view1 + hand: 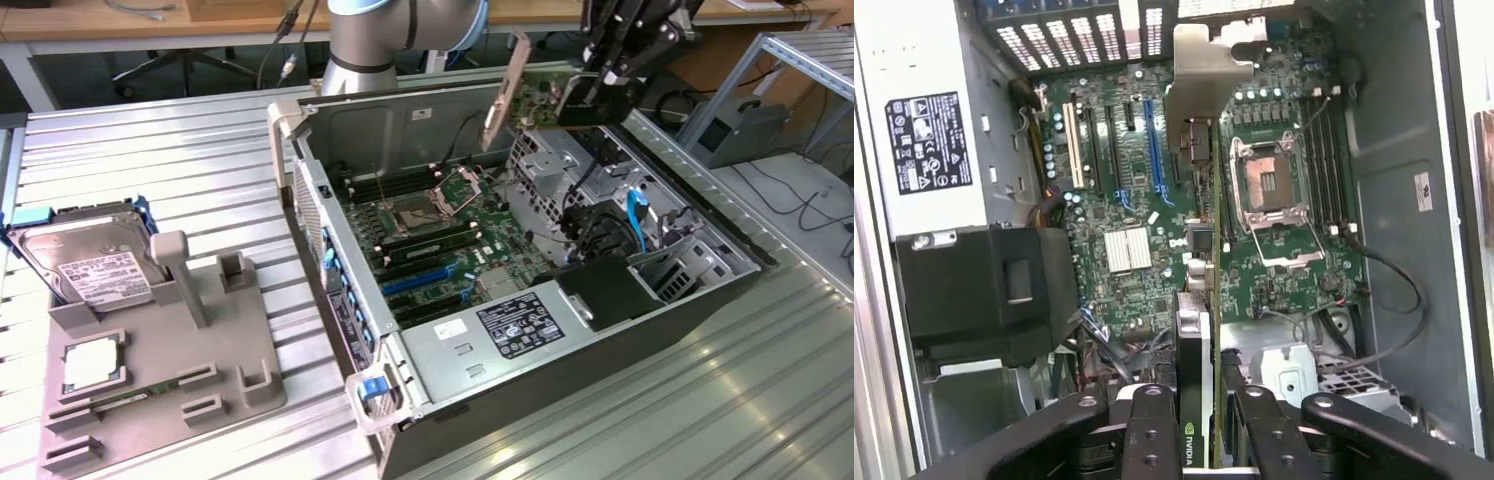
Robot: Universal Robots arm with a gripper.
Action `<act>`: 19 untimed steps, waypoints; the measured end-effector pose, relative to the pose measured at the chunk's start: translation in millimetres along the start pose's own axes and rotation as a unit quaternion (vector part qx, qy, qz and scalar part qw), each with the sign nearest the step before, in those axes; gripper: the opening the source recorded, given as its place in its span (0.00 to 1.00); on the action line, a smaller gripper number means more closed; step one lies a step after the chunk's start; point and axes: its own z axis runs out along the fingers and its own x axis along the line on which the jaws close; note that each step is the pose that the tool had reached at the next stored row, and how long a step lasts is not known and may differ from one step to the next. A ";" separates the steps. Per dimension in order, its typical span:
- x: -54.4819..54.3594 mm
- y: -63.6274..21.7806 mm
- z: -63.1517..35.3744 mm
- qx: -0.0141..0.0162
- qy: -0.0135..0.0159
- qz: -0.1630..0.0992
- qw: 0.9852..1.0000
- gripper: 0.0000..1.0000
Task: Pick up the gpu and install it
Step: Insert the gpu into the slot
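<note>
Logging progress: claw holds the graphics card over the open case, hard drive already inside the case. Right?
Not quite. The hard drive sits in the grey holder outside the case, per the exterior view. The claw does hold the graphics card over it.

thin gpu with pale bracket hangs edge-down above motherboard.

The arm is a silver-grey tube with a pale blue joint cap; its gripper is matte black, fingers studded with round screws.
</note>
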 end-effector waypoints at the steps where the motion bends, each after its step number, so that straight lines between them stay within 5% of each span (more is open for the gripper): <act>1: -0.1 0.0 0.1 0.000 0.000 -0.008 1.000 0.27; 10: -0.5 1.0 0.7 -0.001 0.001 -0.028 1.000 0.27; 19: 1.2 12.7 13.1 0.005 0.000 -0.038 0.999 0.27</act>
